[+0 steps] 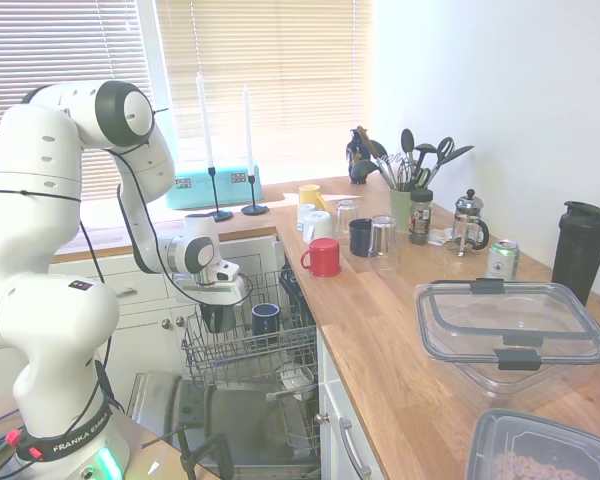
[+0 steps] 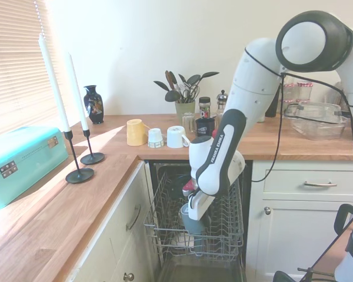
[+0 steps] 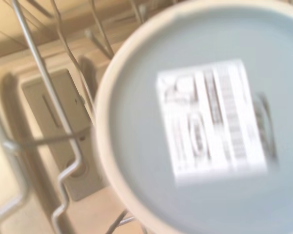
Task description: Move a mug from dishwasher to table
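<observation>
Tool (image 2: pixel 192 216) clamped on the slate-grey mug (image 2: pixel 192 224), holding it upside down just above the dishwasher's wire rack (image 2: pixel 223 235), lower centre of the second exterior frame. In the first exterior view the mug (image 1: pixel 218 316) hangs dark under the white wrist, left of centre, with a navy mug (image 1: pixel 265 318) sitting in the rack (image 1: pixel 250 350) just to its right. Dishwasher (image 1: pixel 230 420) door is dropped open, rack pulled out, at bottom centre of that frame.

Wrist view: mug base (image 3: pixel 205 122) fills most of the frame, pale blue-grey with a white printed sticker (image 3: pixel 212 119), blurred, print unreadable. Rack wires (image 3: pixel 63 122) cross the left side.

Wooden bench (image 1: pixel 400 330) runs along the right side of the first exterior view. On it: red mug (image 1: pixel 323 257), dark navy mug (image 1: pixel 360 237), yellow mug (image 1: pixel 310 194), white mugs (image 1: pixel 315 225), French press (image 1: pixel 469 222), can (image 1: pixel 502 259), black shaker bottle (image 1: pixel 584 249), clear lidded container (image 1: pixel 510 330). Two white candles in black holders (image 1: pixel 230 150) and a teal case (image 1: pixel 215 185) near the window, upper centre.
</observation>
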Controlling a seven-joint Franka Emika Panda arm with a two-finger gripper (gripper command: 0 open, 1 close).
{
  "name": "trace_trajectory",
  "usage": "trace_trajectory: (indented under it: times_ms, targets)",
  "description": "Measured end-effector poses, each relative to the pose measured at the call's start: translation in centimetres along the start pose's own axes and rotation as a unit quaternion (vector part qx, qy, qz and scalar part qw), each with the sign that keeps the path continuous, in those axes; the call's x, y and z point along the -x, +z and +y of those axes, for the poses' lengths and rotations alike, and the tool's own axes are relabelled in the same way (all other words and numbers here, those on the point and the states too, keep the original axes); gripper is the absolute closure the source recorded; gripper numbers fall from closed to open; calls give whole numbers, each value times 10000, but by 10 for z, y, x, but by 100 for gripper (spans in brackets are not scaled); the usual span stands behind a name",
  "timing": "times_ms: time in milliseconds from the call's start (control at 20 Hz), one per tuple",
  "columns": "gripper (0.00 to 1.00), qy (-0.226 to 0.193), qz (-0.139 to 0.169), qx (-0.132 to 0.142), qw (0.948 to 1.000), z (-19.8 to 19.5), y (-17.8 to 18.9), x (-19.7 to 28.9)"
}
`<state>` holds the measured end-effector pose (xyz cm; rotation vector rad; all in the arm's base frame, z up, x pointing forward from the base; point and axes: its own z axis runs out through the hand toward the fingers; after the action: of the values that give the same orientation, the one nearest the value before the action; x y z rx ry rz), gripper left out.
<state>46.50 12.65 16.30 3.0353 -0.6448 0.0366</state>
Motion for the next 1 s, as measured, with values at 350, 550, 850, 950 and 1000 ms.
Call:
trace_trajectory:
  times_ms: [350, 550, 850, 950, 1000]
  targets:
    - [100, 295, 305, -198, 9989, 13, -40, -27]
    - [100, 444, 430, -342, 9975, 15, -65, -37]
    - [100, 842, 601, -642, 9926, 33, -124, -56]
    - [100, 981, 635, -745, 9904, 42, -145, -64]
    - [100, 1050, 663, -805, 9890, 48, -154, -69]
